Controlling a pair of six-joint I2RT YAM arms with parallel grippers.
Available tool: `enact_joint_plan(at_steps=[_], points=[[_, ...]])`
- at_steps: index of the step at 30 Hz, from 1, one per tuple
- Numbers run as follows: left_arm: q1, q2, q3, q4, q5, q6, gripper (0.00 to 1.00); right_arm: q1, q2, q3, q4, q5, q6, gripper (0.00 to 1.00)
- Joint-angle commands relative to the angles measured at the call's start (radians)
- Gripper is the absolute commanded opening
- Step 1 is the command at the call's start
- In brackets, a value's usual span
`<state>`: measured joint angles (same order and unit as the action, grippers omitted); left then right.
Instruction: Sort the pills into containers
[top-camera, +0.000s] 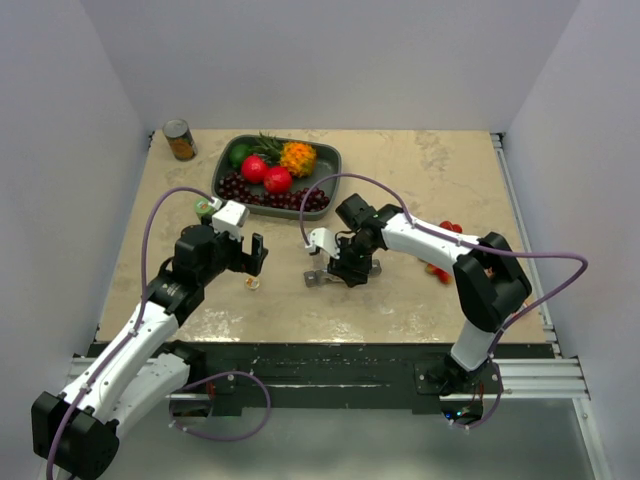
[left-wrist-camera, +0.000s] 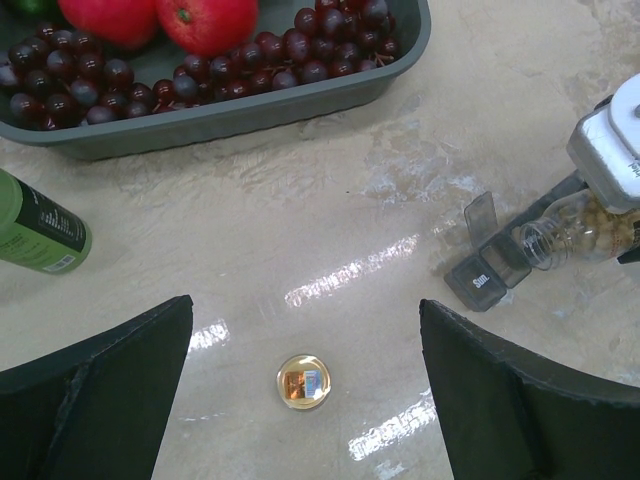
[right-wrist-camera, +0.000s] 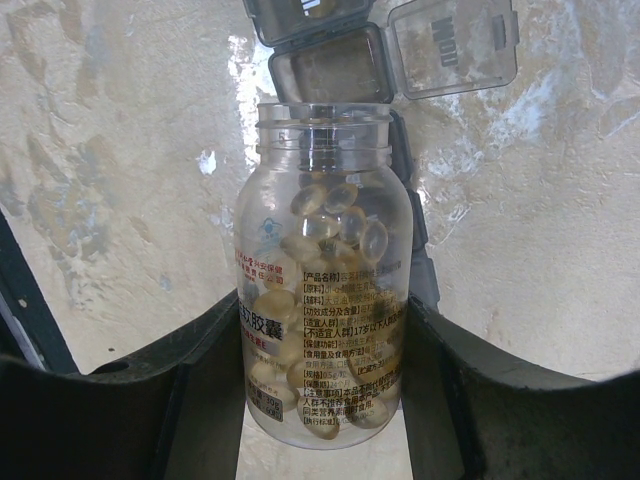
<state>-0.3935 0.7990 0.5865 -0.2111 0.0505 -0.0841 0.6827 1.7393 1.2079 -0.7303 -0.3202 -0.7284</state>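
top external, table (top-camera: 430, 170): tan, fruit tray (top-camera: 335, 160) at its far side.
right gripper (right-wrist-camera: 322, 305): clamped around the pill bottle (right-wrist-camera: 320, 230), the nearer arm by far.
left gripper (left-wrist-camera: 305, 310): jaws wide, empty, over a small amber disc (left-wrist-camera: 304, 381), well aside.
containers (right-wrist-camera: 326, 72): grey strip under and beyond the bottle, one lid flipped up.
pill bottle: lies along the strip, mouth facing the open compartment just ahead.

From above and behind, the top view takes in the beige marbled table (top-camera: 430, 180). The left wrist view, low, faces the dark grey plastic tray (left-wrist-camera: 250, 112) at the far edge. The right wrist view looks closely along a clear plastic pill bottle (right-wrist-camera: 320, 290). Both wrist views share the narrow grey plastic compartment strip (left-wrist-camera: 487, 272).
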Motion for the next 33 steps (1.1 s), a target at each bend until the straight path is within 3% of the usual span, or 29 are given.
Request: enact_joint_plan(at_steps=[1,33], points=[[0.004,-0.015,0.044,0.016,-0.011,0.023,0.99,0.018,0.012,0.047,-0.035,0.046,0.020,0.00],[0.005,-0.026,0.044,0.016,-0.015,0.024,1.00,0.077,0.081,0.140,-0.133,0.165,0.078,0.00]])
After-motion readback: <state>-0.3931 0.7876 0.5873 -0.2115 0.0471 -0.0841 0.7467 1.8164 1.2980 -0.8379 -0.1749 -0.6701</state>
